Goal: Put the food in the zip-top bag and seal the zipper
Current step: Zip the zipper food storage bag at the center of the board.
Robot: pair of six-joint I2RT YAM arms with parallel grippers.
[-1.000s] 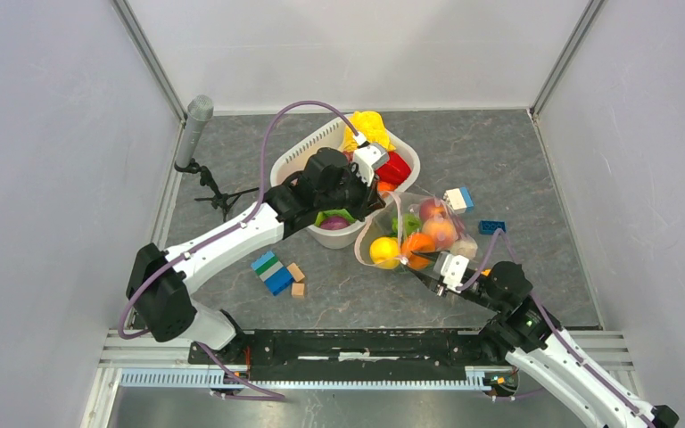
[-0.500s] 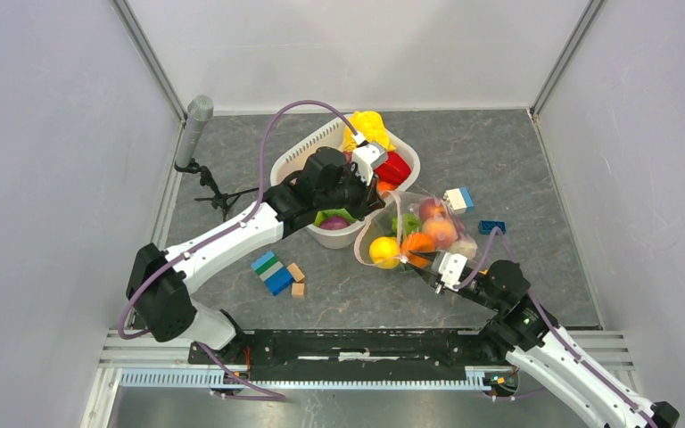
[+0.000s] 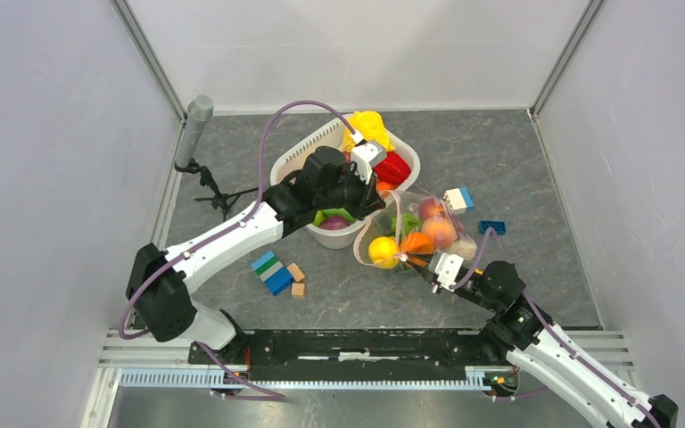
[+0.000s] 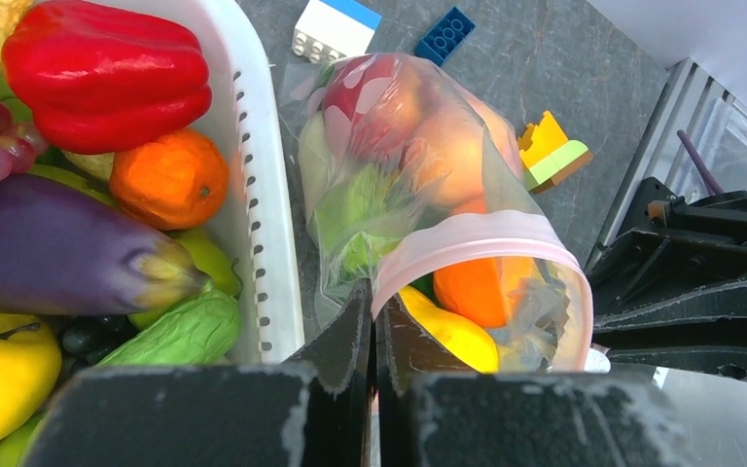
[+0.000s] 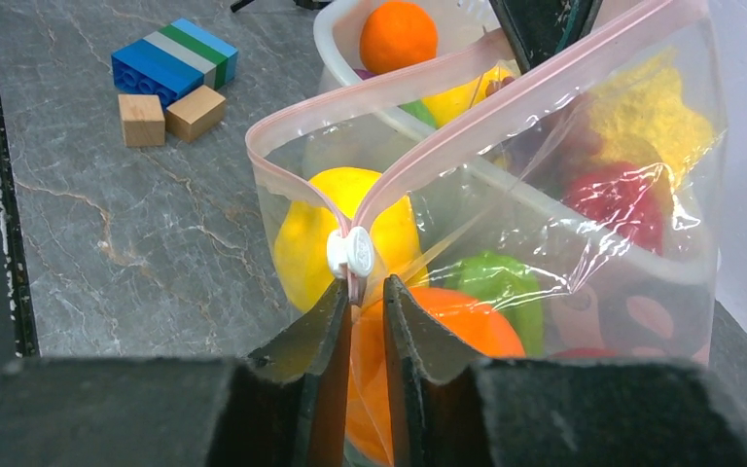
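Note:
The clear zip-top bag (image 3: 428, 234) lies right of the white basket (image 3: 296, 160) and holds food: a yellow lemon (image 5: 302, 233), an orange (image 5: 457, 336), a green pepper (image 5: 506, 287). Its pink zipper (image 5: 467, 126) gapes in a loop. My left gripper (image 4: 373, 302) is shut on the far end of the zipper strip (image 4: 477, 232), beside the basket wall (image 4: 253, 175). My right gripper (image 5: 368, 285) sits just under the white slider (image 5: 350, 251), with the jaws a narrow gap apart and the strip's end between them. More food fills the basket: red pepper (image 4: 107, 73), eggplant (image 4: 58, 248).
A blue-green block (image 3: 272, 271) and tan cubes (image 3: 297, 278) lie left of the bag. A white-blue block (image 3: 458, 198) and a blue brick (image 3: 491, 226) lie at its right. A grey microphone on a stand (image 3: 198, 120) is at the back left. Walls enclose the table.
My right gripper has crept up to the bag's near corner and its jaws have narrowed around the strip below the slider. The left arm and the bag have barely moved.

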